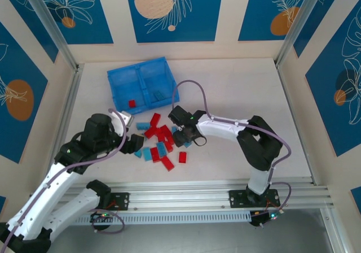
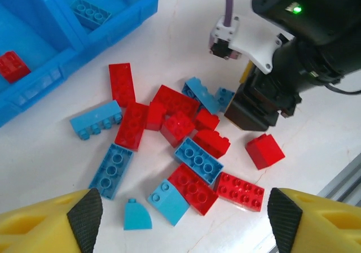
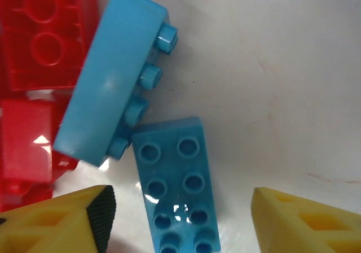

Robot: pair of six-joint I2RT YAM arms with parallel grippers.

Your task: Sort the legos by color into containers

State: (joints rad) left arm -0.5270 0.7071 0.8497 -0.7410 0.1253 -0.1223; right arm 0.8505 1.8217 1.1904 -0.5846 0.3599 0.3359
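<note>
White worktop [image 1: 242, 95] carries everything. Towards its far side lies the blue bin [image 1: 119, 95], with one red brick [image 1: 131, 103] in its left compartment and one blue brick [image 1: 159, 95] in its right, so the colours look already assigned. Nearly all the legos are unsorted, in a loose red-and-blue pile [image 1: 161, 143] just in front of the bin, between the two arms.

The right pincer [image 1: 185, 135] is low at the pile's right edge. Its wrist view shows its fingers apart on either side of a flat blue eight-stud brick [image 3: 175, 191], gripping nothing. Another blue brick [image 3: 107, 78] lies on its side, its studs touching that brick's far corner.

The left pincer [image 2: 186, 225] hangs above the left edge of the pile, fingers wide apart and empty.

The step in hand appears to be the right arm's grasp of the eight-stud brick. The next move calls for closing squarely on its long sides, lifting without dragging the neighbour, then carrying it to the bin's right compartment. The left arm should keep clear of the pile meanwhile.
</note>
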